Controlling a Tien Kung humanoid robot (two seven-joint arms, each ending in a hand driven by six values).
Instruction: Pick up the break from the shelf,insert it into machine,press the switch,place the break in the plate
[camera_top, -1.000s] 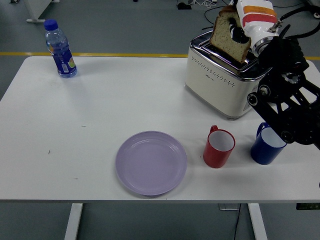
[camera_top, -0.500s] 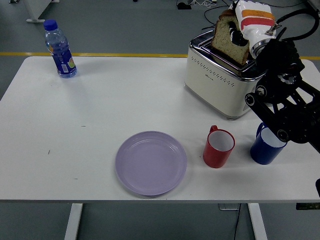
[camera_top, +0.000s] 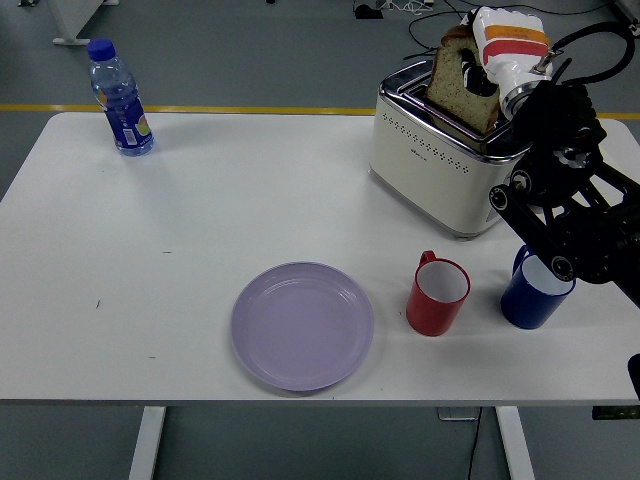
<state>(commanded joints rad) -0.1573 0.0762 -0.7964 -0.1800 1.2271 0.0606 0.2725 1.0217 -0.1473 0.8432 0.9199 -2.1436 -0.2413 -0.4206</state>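
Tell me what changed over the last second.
The right hand, shut on the bread, shifted it slightly right and down, toward the toaster's slot; the slice looks more upright than before and is still mostly above the slot. The plate, red mug, blue mug and bottle stayed put. The left hand is out of view.

At the upper right of the frame, the bread slice (camera_top: 462, 82) was brown with a darker crust, above a cream toaster (camera_top: 440, 165) with a shiny silver top. The right hand (camera_top: 505, 50) was white with orange and red bands, on a black arm (camera_top: 570, 200). The plate (camera_top: 303, 325) at lower centre was pale lilac. Beside it stood a red mug (camera_top: 438, 294), white inside, and a dark blue mug (camera_top: 535, 290). At upper left, the bottle (camera_top: 119, 98) was blue with a blue cap. The table (camera_top: 200, 220) was white.
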